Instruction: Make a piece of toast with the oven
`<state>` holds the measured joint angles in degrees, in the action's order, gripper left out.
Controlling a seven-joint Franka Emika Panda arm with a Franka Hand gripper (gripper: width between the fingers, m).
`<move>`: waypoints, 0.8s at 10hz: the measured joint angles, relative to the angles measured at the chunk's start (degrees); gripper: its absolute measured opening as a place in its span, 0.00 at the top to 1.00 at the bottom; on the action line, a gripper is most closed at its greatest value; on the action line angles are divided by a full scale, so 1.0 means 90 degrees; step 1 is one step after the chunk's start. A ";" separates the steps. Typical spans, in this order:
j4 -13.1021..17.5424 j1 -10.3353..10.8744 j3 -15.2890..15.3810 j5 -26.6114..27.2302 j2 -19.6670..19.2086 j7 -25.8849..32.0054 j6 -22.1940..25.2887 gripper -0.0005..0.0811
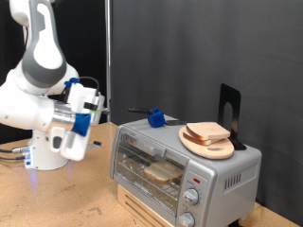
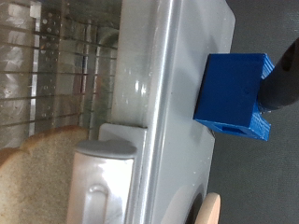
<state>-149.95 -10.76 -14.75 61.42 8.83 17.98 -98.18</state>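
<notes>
Toast point(image 1: 163, 171) lies on the rack inside the oven point(image 1: 185, 170), pale with tan crust; I judge it light, crumbly, best taken by its edges. My gripper point(image 1: 80, 128) hangs beside the oven's left end in the exterior view, nothing visibly held. Wrist view: oven top, a blue block point(image 2: 234, 93); my fingers don't show, so their spread I cannot tell.

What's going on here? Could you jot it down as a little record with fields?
Arm: white Franka at the exterior view's left
Gripper: beside the oven's left end, touching nothing visible
Oven: silver, door shut, two knobs
Inside oven: a slice of bread on the wire rack
On top of oven: round wooden board with two more slices, a blue block, a black stand
</notes>
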 joint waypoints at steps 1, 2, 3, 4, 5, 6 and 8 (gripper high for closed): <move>0.0000 0.0004 0.0020 0.0003 -0.0003 0.0002 0.0000 0.01; 0.0065 -0.0001 -0.0010 0.0053 -0.0058 0.0069 0.0390 0.01; 0.0267 -0.0008 -0.0094 0.0211 -0.0225 0.0147 0.0826 0.01; 0.0561 -0.0009 -0.0146 0.0378 -0.0474 0.0204 0.1133 0.01; 0.0876 -0.0008 -0.0146 0.0513 -0.0757 0.0211 0.1329 0.01; 0.1174 -0.0005 -0.0131 0.0624 -0.1015 0.0213 0.1404 0.01; 0.1635 0.0007 -0.0073 0.1041 -0.1408 0.0203 0.1170 0.01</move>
<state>-135.24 -10.70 -15.41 70.79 -3.84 19.80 -87.66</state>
